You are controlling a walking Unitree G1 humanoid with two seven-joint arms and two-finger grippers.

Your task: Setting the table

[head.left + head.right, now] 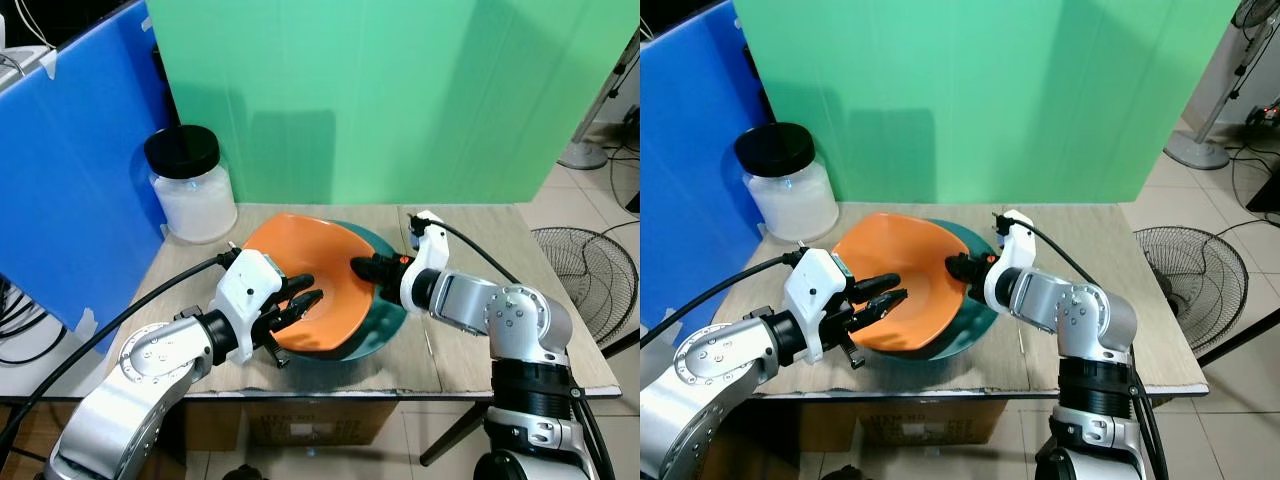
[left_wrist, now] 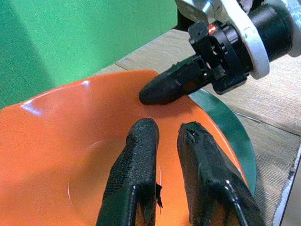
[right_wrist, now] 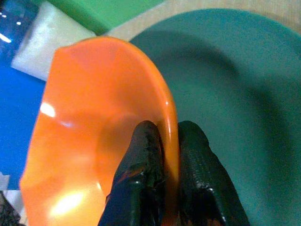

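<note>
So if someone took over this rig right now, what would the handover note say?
Right gripper: shut on the rim of the orange plate, one finger inside, one outside, holding it tilted above the teal plate.
Left gripper: fingers slightly apart over the orange plate's near side, not clearly gripping.
Teal plate lies flat on the wooden table; a black-lidded jar stands at the table's back left corner.
Done: orange plate lifted by its edge.
Left: probably separate the plates and set each at its place.
</note>
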